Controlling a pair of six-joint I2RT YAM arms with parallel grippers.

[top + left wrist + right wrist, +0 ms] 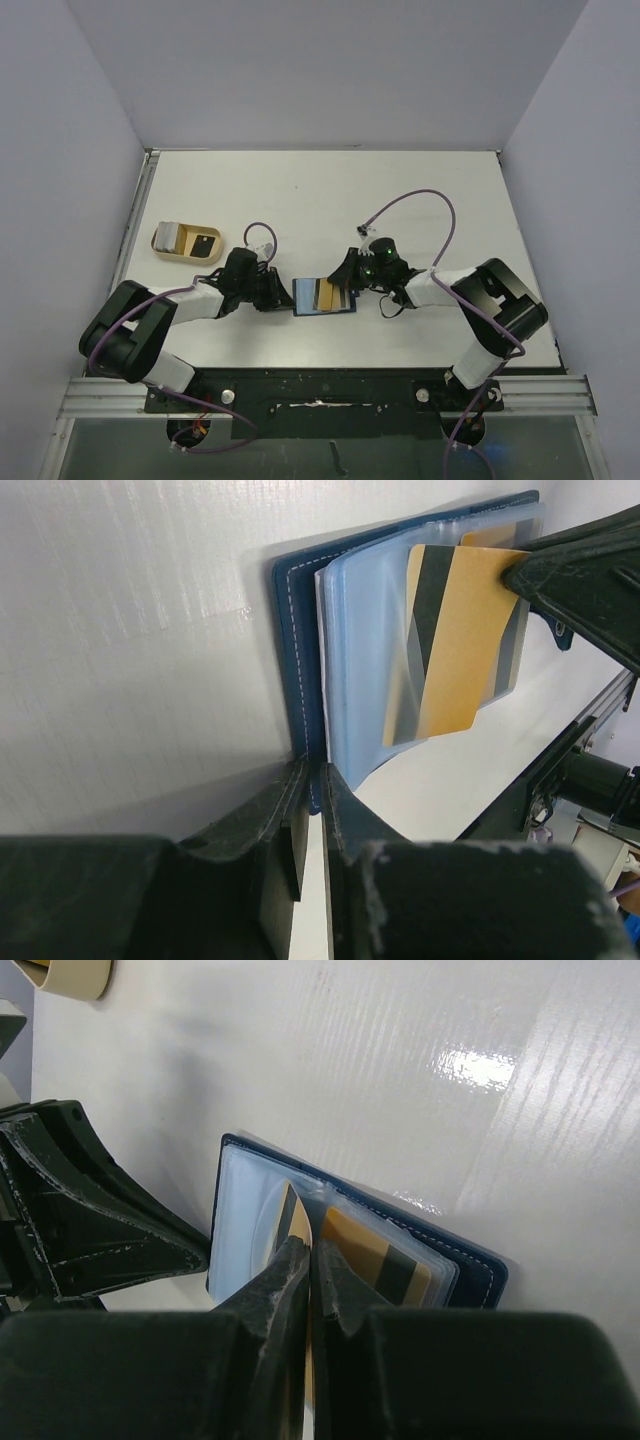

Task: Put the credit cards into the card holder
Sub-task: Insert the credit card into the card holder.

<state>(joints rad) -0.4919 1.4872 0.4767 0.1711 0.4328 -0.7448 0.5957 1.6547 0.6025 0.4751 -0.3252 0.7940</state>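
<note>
The navy card holder lies open on the table between both arms, its clear blue sleeves up. My left gripper is shut on the holder's left cover edge, seen between its fingertips. My right gripper is shut on a tan card with a dark stripe, whose front end lies partly inside a sleeve. A second tan striped card sits in another sleeve. A black card lies in the beige tray.
The beige tray stands at the left, behind my left arm, with a white object in it; its corner shows in the right wrist view. Grey walls enclose the table.
</note>
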